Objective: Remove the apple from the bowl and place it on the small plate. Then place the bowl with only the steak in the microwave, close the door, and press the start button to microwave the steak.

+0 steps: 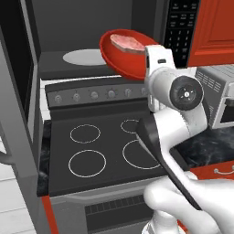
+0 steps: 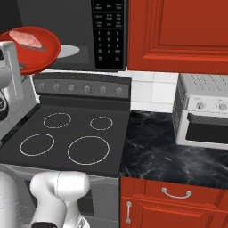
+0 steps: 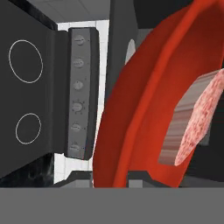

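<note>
Red cabinets (image 2: pixel 178 31) are framing a kitchen where a black stove (image 1: pixel 100 146) is sitting under the microwave (image 1: pixel 87 50), beside a marble counter (image 2: pixel 164 156) bearing a silver toaster oven (image 2: pixel 205 111). Its door (image 1: pixel 18 91) is hanging wide open at the left, baring the cavity and pale turntable (image 1: pixel 84 57). Just in front of that opening, above the stove's knob panel, the bowl (image 1: pixel 123 57) is hanging in the air, tilting, clamped at its rim by the closed gripper (image 1: pixel 151 57). Inside the bowl, the steak (image 1: pixel 129 42) is lying alone.
</note>
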You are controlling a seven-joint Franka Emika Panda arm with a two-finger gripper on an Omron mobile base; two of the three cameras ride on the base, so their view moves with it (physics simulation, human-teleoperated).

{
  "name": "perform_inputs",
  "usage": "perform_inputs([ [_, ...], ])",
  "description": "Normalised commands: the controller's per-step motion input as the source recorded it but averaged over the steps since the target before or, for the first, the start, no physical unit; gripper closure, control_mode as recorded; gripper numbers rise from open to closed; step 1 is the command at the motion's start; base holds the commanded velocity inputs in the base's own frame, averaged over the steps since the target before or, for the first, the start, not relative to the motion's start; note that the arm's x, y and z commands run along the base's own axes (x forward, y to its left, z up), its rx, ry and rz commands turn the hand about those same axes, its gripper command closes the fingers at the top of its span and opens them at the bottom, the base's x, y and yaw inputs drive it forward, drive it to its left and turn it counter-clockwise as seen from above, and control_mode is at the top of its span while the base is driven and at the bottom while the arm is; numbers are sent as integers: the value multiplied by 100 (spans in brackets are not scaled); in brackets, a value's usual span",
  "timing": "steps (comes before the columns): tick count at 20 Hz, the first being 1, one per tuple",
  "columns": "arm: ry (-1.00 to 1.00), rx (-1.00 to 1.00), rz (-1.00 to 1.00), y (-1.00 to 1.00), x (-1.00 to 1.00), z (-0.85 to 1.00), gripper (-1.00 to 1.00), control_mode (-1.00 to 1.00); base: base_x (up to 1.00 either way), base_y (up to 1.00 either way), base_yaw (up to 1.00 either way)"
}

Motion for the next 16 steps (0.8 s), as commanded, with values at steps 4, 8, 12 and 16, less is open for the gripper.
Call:
perform_inputs([
  [4, 17, -12, 3, 40, 93, 6, 100, -100, 0, 0, 0],
  [8, 7, -10, 0, 42, 91, 0, 100, -100, 0, 0, 0],
  [12, 4, -4, 0, 22, 80, 0, 100, -100, 0, 0, 0],
  [16, 2, -1, 0, 13, 65, -1, 100, -100, 0, 0, 0],
])
